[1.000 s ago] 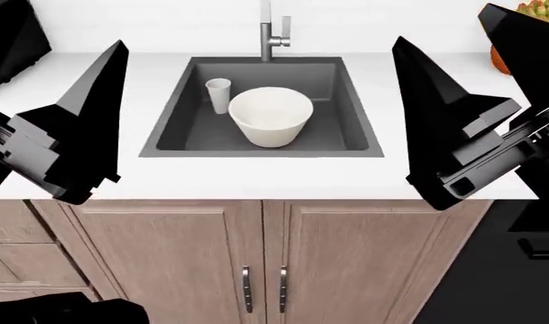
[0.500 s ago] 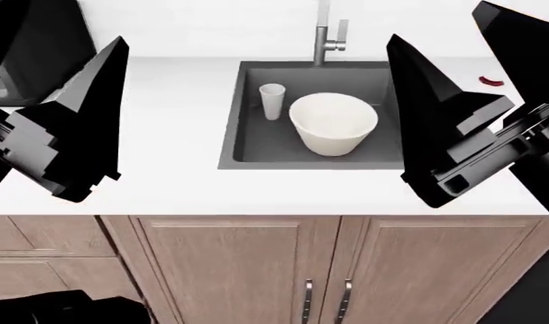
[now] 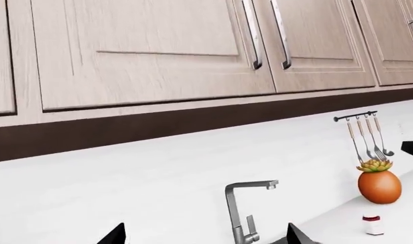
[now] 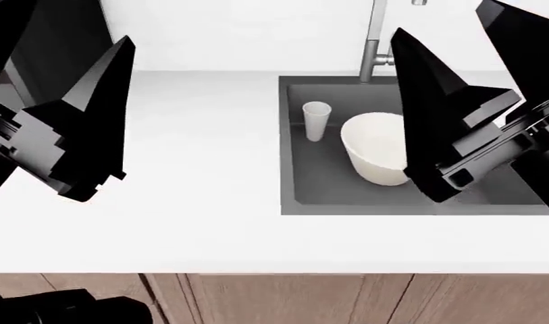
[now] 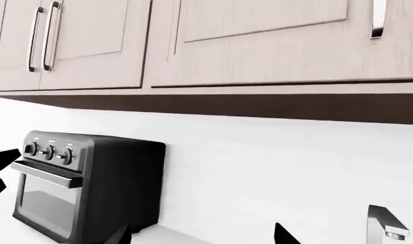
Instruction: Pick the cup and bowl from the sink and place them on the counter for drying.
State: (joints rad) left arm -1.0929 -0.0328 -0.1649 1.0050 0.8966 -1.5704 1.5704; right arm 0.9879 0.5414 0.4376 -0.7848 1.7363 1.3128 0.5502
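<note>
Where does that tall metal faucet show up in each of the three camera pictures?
Head view: faucet at the top, behind the sink.
Left wrist view: faucet at bottom centre.
Right wrist view: only its spout, bottom right corner.
Shared landmark: the white wall behind it.

**Around the kitchen wall**

Light wooden wall cabinets [image 3: 152, 51] with slim metal bar handles [image 3: 252, 35] hang above a plain white backsplash [image 3: 159, 193]. A black rail of hanging metal utensils [image 3: 366, 137] sits above a round orange pot with a green succulent [image 3: 379, 184]; a small red-capped white bottle [image 3: 374, 224] stands near it. A black countertop oven with knobs [image 5: 81, 185] stands against the wall.
</note>
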